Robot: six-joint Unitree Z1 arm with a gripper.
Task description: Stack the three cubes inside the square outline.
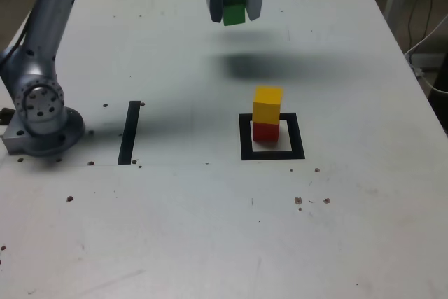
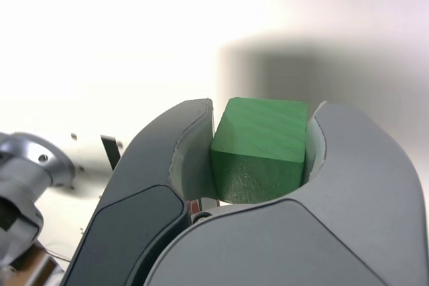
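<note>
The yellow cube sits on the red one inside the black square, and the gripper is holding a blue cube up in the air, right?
Nearly. The cube in the gripper is green, not blue, as the wrist view shows plainly. The rest holds: the yellow cube sits on the red cube inside the black square.

In the exterior view, the square outline (image 1: 245,138) lies flat on the surface (image 1: 210,229), toward 3 o'clock from its middle. The lower cube (image 1: 264,131) sits inside the outline, and the upper cube (image 1: 267,104) rests on top of it. The strip (image 1: 129,132) lies at 9 o'clock from the outline, well apart, with the arm base (image 1: 42,120) beyond it at 9 o'clock too. The third cube (image 1: 234,10) hangs between the fingers (image 1: 253,1), clear of the surface, at about 11 o'clock from the stack and behind it.
</note>
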